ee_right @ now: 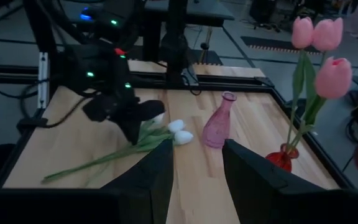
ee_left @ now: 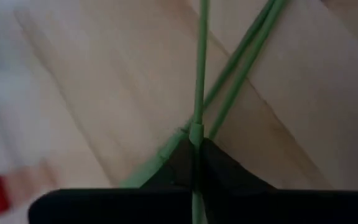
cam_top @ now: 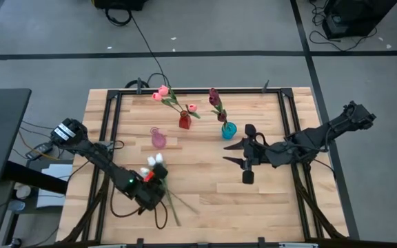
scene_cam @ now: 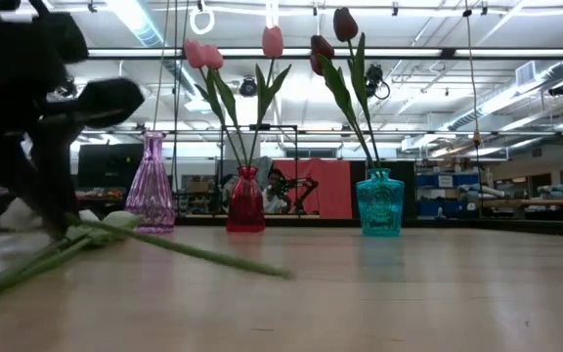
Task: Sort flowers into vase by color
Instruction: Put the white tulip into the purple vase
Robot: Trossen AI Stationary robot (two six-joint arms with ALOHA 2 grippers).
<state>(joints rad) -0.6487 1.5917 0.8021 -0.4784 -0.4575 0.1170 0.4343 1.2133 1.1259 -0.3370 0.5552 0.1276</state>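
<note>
Lower left of the high view: left claw (cam_top: 151, 184) is down on the surface (cam_top: 205, 207), pinching one thin green stem (ee_left: 199, 93) from the white tulips (cam_top: 156, 163) lying there; the left wrist view shows the fingers (ee_left: 225, 171) pressed together on that stem, with two more stems crossing just beside it. White heads lie up-frame of the claw, touching or just beside it, and the stems trail toward lower right. In the low view the same arm is the dark mass at left, with the stems running flat across the wood. Pink vase (cam_top: 158, 138) stands empty near the white heads, just above them in the high view. Red vase (cam_top: 184, 122) at upper centre holds the pink tulips (cam_top: 162, 93), upright, heads leaning left. Teal vase (cam_top: 229, 129), just right of it, holds the maroon tulips (cam_top: 214, 96). In the low view the three vases stand in a row: pink, red, teal, left to right. Right claw (cam_top: 245, 157) hangs right of centre, near the teal vase, apart from it, fingers spread, holding nothing; its wrist view looks across the surface at the left arm and the white heads.
</note>
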